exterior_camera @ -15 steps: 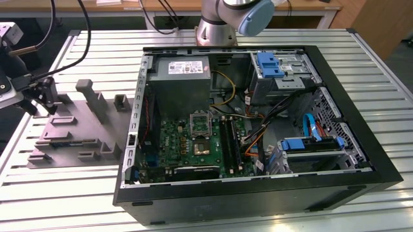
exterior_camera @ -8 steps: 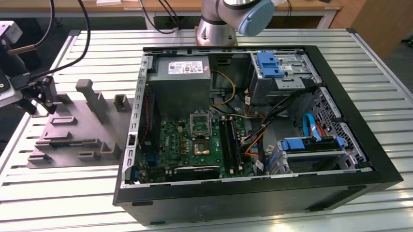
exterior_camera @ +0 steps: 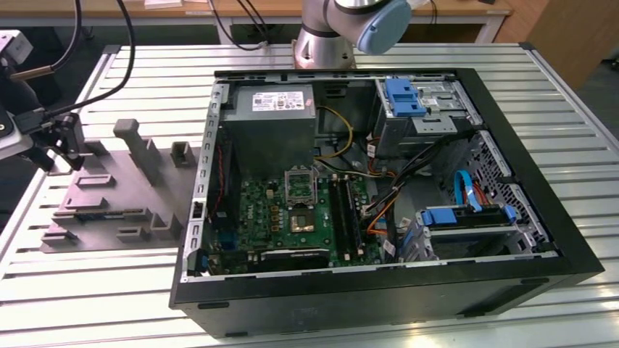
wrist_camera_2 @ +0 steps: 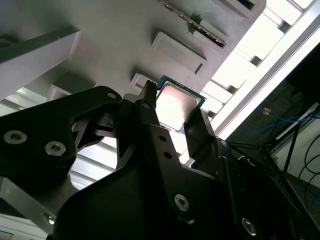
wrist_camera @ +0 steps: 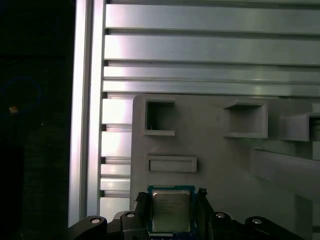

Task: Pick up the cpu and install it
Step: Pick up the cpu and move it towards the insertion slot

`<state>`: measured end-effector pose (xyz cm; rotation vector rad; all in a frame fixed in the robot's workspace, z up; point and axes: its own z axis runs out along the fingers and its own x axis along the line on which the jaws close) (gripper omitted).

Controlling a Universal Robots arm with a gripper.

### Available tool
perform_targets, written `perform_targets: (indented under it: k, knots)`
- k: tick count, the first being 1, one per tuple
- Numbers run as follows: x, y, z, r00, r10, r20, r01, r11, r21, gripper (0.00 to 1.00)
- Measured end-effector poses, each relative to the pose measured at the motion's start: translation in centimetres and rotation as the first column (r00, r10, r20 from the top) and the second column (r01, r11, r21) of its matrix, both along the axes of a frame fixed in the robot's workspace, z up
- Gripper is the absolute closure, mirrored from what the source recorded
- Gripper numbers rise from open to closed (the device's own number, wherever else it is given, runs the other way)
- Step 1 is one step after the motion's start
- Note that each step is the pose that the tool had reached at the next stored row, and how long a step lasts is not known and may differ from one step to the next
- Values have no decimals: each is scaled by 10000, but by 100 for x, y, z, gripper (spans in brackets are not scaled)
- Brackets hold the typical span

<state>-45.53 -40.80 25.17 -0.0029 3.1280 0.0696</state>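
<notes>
Evidently the gripper (exterior_camera: 58, 154) is out at the end of the grey tray (exterior_camera: 116, 196), on the exterior view's left and well apart from the open computer case (exterior_camera: 387, 290), because that is where the cpu (wrist_camera: 170, 212) is. In both wrist views its 2 fingers (wrist_camera: 141, 206) stand narrow, 1 against each of 2 opposite edges of the chip, so I judge it to be clamped on the cpu. Holding by the edges leaves the flat top and the underside untouched. It also keeps the chip level and square to the wrist, which would suit seating it in the socket frame (exterior_camera: 300, 181) on the green circuit board (exterior_camera: 275, 210). The chip hangs clear of the tray. It lies between the fingertips, near the tray's edge, beside the slatted metal table (wrist_camera: 200, 50). The cpu is a small, thin, flat square, far smaller than the tray. Its silvery-grey metal top catches a bright glare in the second wrist view (wrist_camera_2: 177, 102), a narrow blue-green rim runs round it, and there is faint print on the lid.
</notes>
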Motion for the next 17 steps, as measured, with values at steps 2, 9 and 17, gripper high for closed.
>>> perform_targets:
  k: [2, 9, 17]
  knots:
    - [0, 0, 4, 10000, -3, -1, 3, 10000, -1, 53]
    - [0, 0, 19, 10000, -7, 0, 7, 10000, 0, 53]
    - [0, 0, 62, 10000, -27, -2, 27, 10000, -2, 53]
